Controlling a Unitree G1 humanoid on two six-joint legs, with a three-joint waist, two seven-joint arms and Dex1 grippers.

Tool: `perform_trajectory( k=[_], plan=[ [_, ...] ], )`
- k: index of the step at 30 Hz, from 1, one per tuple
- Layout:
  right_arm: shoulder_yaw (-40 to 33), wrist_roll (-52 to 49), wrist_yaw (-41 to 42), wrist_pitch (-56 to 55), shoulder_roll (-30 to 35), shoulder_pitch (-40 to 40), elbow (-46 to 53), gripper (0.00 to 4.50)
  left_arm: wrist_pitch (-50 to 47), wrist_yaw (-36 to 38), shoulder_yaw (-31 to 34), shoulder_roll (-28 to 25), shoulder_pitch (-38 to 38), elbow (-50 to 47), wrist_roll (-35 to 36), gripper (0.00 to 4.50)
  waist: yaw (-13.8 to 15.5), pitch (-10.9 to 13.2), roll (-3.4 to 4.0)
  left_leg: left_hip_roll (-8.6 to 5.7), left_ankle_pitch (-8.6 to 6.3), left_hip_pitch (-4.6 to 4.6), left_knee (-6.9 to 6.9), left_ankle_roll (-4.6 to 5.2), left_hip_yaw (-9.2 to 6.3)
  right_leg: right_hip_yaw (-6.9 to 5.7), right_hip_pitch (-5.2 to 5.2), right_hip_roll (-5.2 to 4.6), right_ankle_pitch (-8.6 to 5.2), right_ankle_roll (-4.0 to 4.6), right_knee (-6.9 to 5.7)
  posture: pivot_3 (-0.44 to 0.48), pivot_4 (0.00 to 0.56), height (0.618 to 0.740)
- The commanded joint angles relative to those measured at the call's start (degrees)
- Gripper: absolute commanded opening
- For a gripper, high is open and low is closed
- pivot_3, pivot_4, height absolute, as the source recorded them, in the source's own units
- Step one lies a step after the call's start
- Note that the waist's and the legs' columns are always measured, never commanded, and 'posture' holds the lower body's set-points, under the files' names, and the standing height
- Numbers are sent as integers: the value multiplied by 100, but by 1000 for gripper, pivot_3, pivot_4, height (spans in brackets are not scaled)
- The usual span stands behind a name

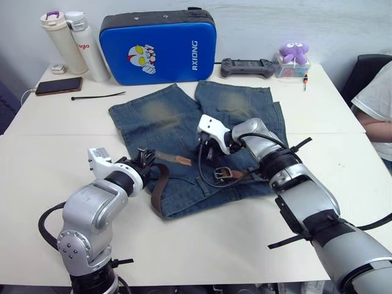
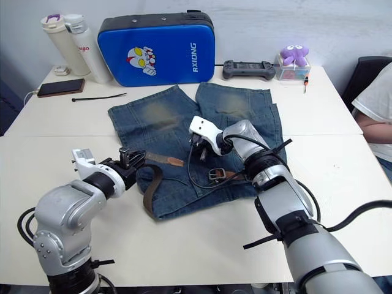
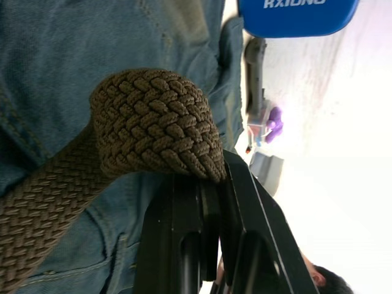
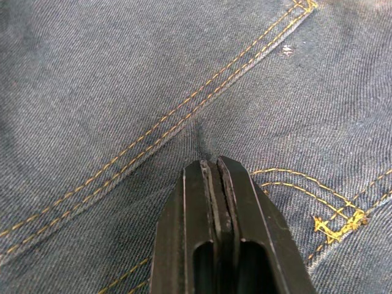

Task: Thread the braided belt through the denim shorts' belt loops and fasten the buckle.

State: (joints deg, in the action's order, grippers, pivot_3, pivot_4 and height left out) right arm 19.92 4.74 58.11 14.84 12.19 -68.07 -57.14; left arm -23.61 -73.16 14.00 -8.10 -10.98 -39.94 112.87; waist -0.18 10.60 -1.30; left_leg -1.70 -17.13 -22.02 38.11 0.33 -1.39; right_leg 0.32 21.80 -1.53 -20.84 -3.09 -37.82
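Observation:
The denim shorts (image 1: 162, 116) lie flat mid-table, waistband toward me. The braided belt (image 1: 158, 187) lies across the waistband, bending in a loop off the shorts' left edge. Its tan tip (image 1: 182, 160) is held up above the denim, and the silver buckle (image 1: 223, 173) lies further right. My left gripper (image 1: 144, 160) is shut on the belt, which folds over its fingertips (image 3: 202, 177) in the left wrist view. My right gripper (image 1: 205, 148) is shut, its tips touching the denim (image 4: 122, 92) beside a stitched seam. I cannot make out the belt loops.
A blue hard case (image 1: 159, 46), two bottles (image 1: 67, 40), a phone (image 1: 58, 86) and a black cable tie (image 1: 98, 96) sit at the back left. A game controller (image 1: 248, 66) and purple toy (image 1: 294, 54) are back right. A person's arm (image 1: 376, 104) is at the right edge.

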Motion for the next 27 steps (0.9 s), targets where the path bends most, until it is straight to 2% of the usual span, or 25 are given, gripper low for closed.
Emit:
perform_trajectory(
  k=[1,7,14,17,22,25,27],
  plan=[
    [-204,114,-556,-188,-64,-157,-278,28,53,154,-88,-72,24,-182,13,0,-1,0,1,0,1,0,0,-1,0,0,0,0,1,2,0,0,150,739],
    [-678,60,-1723,-585,-260,-532,-824,28,46,351,-123,-179,35,-57,13,0,2,4,6,0,2,-10,-5,-3,-3,-2,11,0,2,4,2,0,150,739],
    [-911,154,-2459,-866,-300,-657,-1192,28,30,780,-1,-636,-205,457,13,0,7,5,8,0,4,-44,-10,-4,-5,-3,43,-1,3,4,7,0,150,739],
    [-969,92,-2299,-770,-278,-616,-1137,28,71,1131,34,-929,-306,623,-55,0,5,5,8,0,4,-62,-10,-3,-5,-4,58,-2,2,4,6,0,150,739],
    [-1303,-371,-1386,75,-237,-473,-569,28,110,1702,-48,-1059,-271,663,-222,0,1,7,10,1,5,-85,-11,-3,-8,-7,77,-2,3,4,12,0,150,739],
    [-1433,-648,-855,747,-125,-308,147,1039,77,1993,-146,-1080,-241,619,-353,0,4,7,10,1,5,-102,-11,-2,-14,-13,88,-3,3,4,16,0,150,739],
    [-1487,-813,-627,1247,19,-172,817,1982,-72,2316,-273,-1180,-237,532,-555,0,4,9,14,2,5,-105,-15,-2,-17,-16,90,-3,3,4,18,0,150,739]
  ],
)
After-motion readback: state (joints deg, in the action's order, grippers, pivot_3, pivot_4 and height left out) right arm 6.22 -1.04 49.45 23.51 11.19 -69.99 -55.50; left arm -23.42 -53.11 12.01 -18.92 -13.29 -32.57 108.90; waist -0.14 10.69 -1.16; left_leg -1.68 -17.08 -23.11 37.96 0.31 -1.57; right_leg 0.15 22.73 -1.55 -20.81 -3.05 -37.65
